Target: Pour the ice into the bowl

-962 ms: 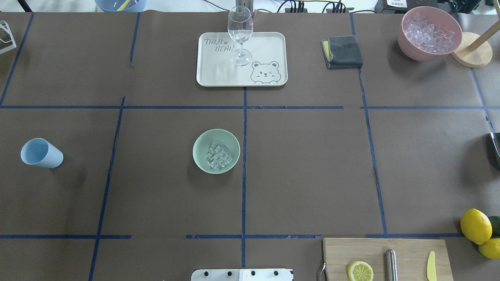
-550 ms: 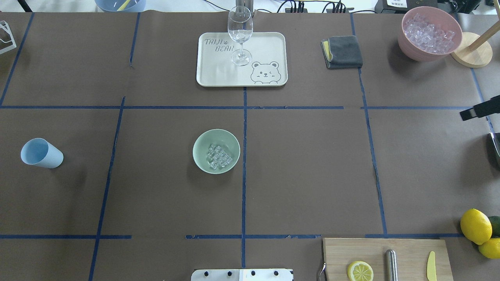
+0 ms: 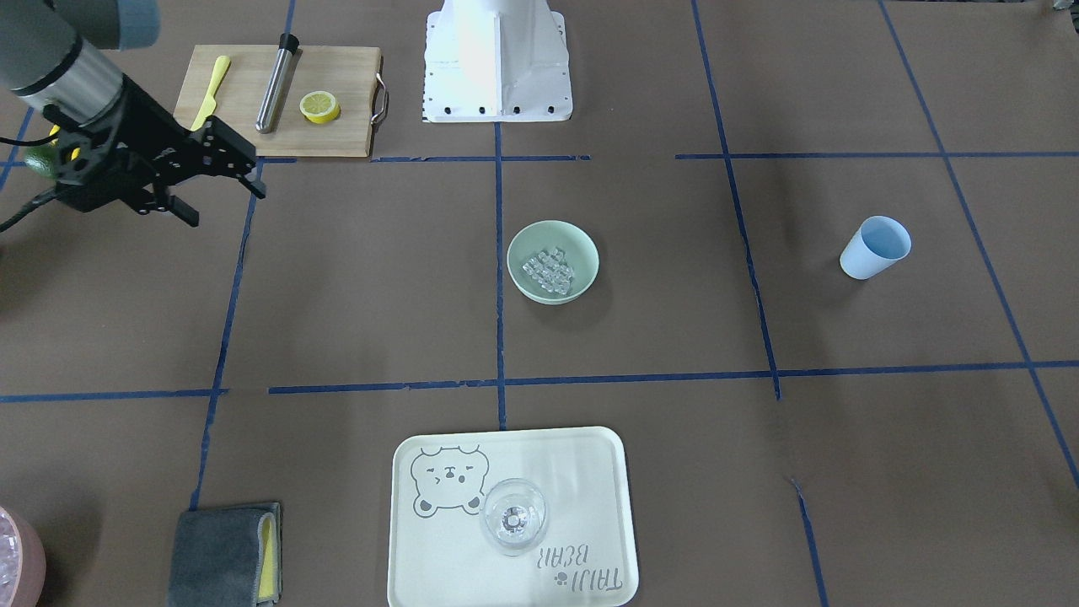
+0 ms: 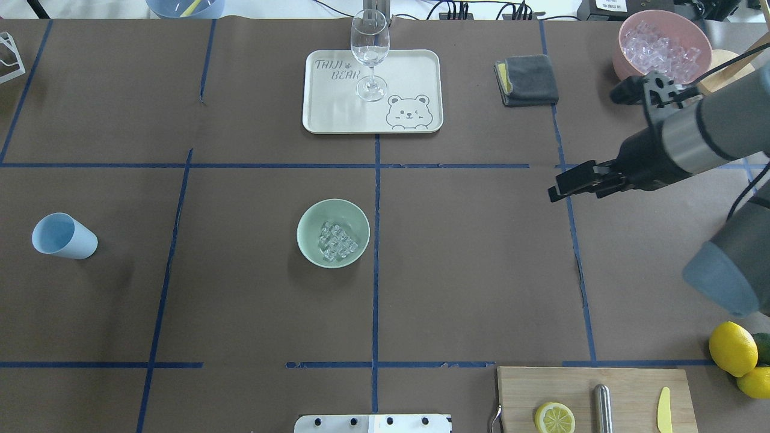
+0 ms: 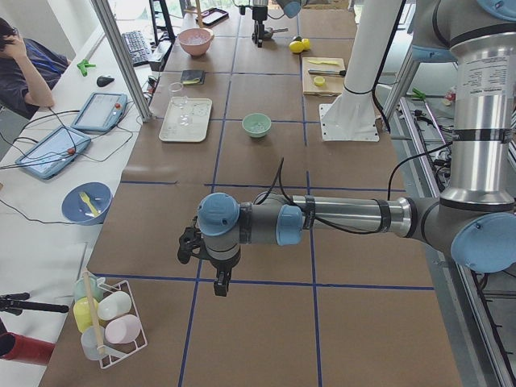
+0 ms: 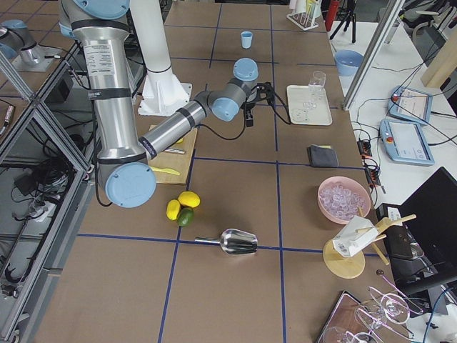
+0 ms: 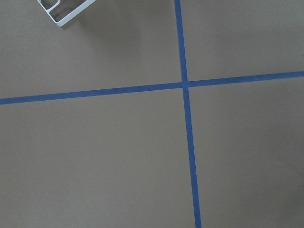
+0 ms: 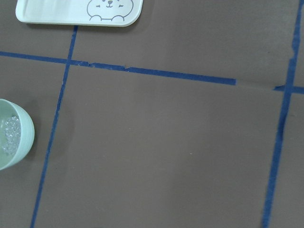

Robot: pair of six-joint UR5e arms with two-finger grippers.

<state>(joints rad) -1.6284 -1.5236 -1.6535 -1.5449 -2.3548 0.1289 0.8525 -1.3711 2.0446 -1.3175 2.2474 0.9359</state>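
The pale mint-green bowl [image 4: 308, 221] stands at the table's middle with the ice [image 4: 337, 242], a cluster of clear cubes, inside it. Both show in the front view, bowl [image 3: 583, 253] and ice [image 3: 548, 268], and at the right wrist view's left edge, where the bowl [image 8: 21, 137] is partly cut off. My right gripper [image 4: 556, 191] hangs open and empty well to the bowl's right; in the front view this gripper [image 3: 228, 202] is at upper left. My left gripper [image 5: 218, 282] shows only in the exterior left view, pointing down over bare table; it is empty, but I cannot tell whether it is open or closed.
A light blue cup [image 4: 64, 236] is at far left. A tray [image 4: 415, 72] with a wine glass [image 4: 369, 45] is at the back, beside a grey cloth [image 4: 526, 79] and a pink bowl [image 4: 625, 36] of ice. Cutting board [image 4: 631, 385] and lemons [image 4: 732, 347] are front right.
My right arm has come in from the right edge and swung left over the table towards the middle. The bowl, ice and cup have not moved.
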